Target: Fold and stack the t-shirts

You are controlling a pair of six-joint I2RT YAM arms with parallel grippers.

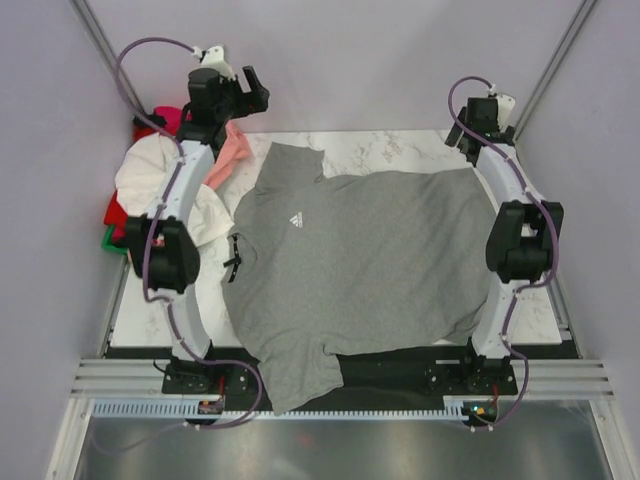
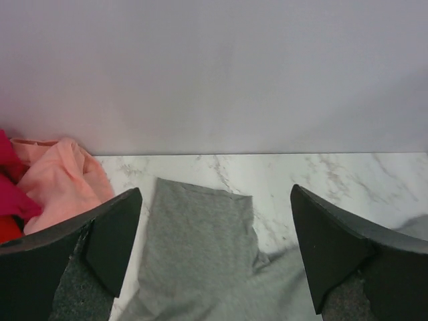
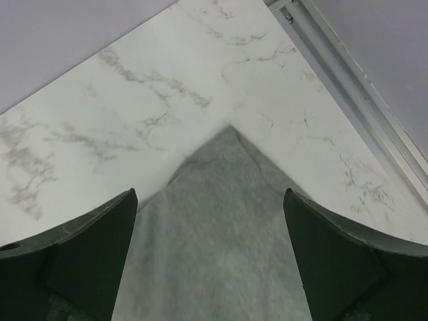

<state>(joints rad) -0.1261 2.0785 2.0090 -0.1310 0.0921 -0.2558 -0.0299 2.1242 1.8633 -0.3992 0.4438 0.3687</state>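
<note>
A grey t-shirt [image 1: 370, 260] with a small white chest logo lies spread flat on the marble table [image 1: 400, 150], its near sleeve hanging over the front edge. My left gripper [image 1: 252, 95] hovers open above the far sleeve. In the left wrist view that sleeve [image 2: 194, 234] lies between the wide-apart fingers [image 2: 114, 241] of the left gripper [image 2: 215, 221], untouched. My right gripper [image 1: 463, 130] stands open over the shirt's far right hem corner [image 3: 224, 200]. The right gripper [image 3: 210, 221] holds nothing. More t-shirts lie heaped at the table's left: white [image 1: 150, 170], pink [image 1: 232, 150], red [image 1: 118, 210].
The heap of shirts spills over the table's left edge, with magenta [image 2: 13, 194] and pink cloth [image 2: 60, 180] beside my left fingers. A green bit [image 1: 108, 240] shows under the pile. Grey walls close in the back and sides. A metal rail [image 3: 361, 87] runs along the right edge.
</note>
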